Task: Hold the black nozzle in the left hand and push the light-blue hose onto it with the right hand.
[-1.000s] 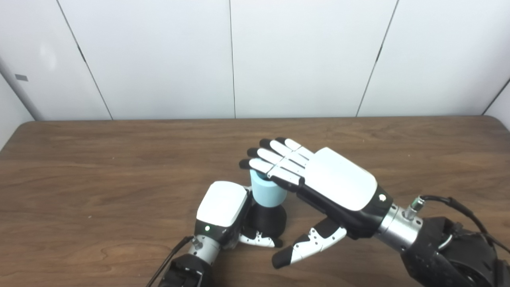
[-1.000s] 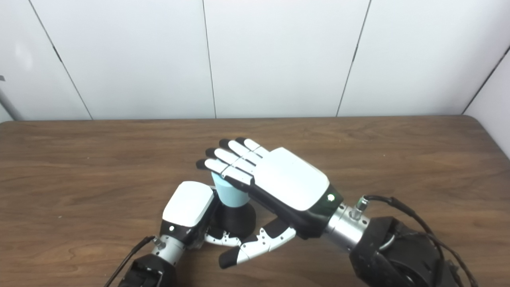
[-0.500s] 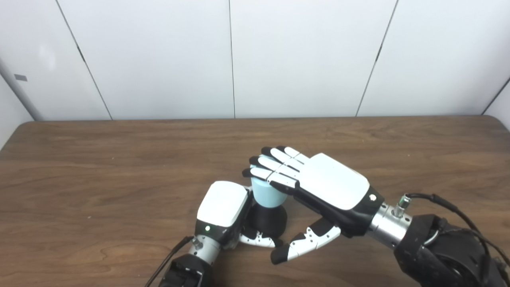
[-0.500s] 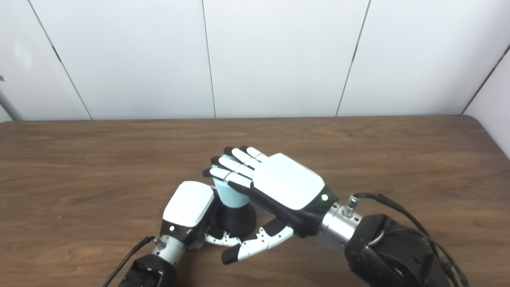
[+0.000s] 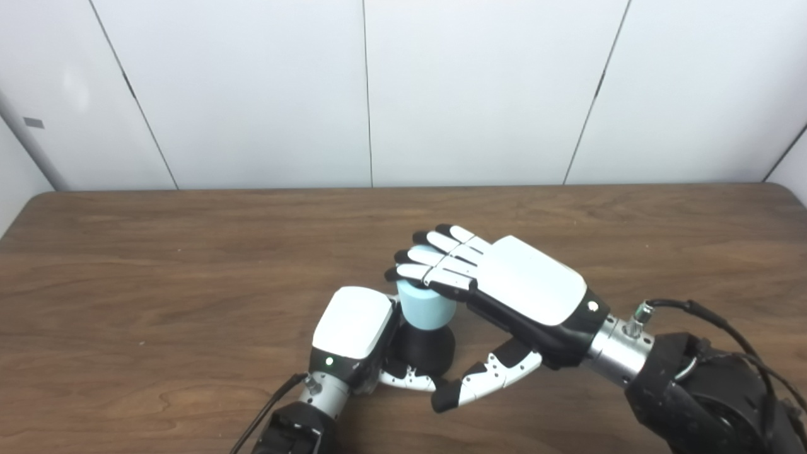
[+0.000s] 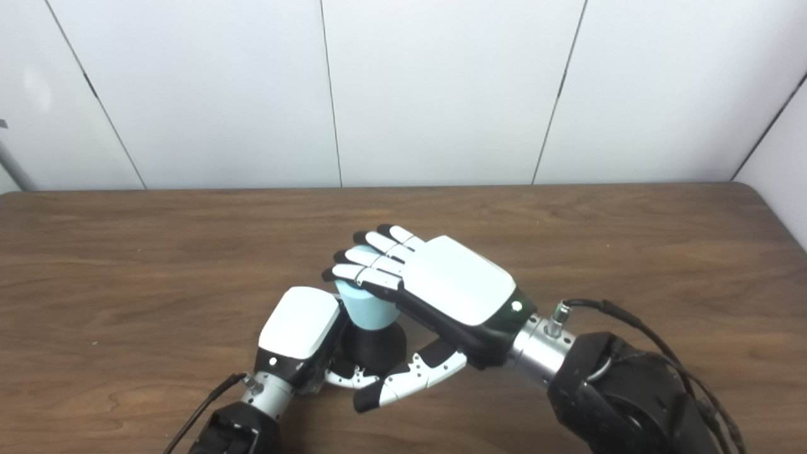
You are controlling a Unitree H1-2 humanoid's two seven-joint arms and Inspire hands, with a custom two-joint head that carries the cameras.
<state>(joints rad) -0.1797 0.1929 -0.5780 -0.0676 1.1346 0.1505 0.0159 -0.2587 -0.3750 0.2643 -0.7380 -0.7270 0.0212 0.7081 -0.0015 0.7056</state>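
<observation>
The black nozzle point(image 5: 425, 350) stands upright on the wooden table point(image 5: 157, 265) near the front edge. My left hand point(image 5: 352, 328) is shut on the nozzle from its left side, fingers curled round its base. The short light-blue hose point(image 5: 425, 305) sits upright on top of the nozzle. My right hand point(image 5: 504, 280) lies flat, palm down, over the hose, its straight fingers point(image 5: 435, 265) resting on the hose's top rim. The thumb point(image 5: 485, 378) hangs free below, close to the nozzle's right side. The hose's top opening is hidden under the fingers.
The table's back edge meets a white panelled wall point(image 5: 378, 88). Black cables run along my right forearm point(image 5: 700, 391) at the bottom right corner.
My right hand came down onto the hose top half a second ago, then rose slightly and flattened. The hose sits a little lower on the nozzle than a second ago. My left hand stayed put.
</observation>
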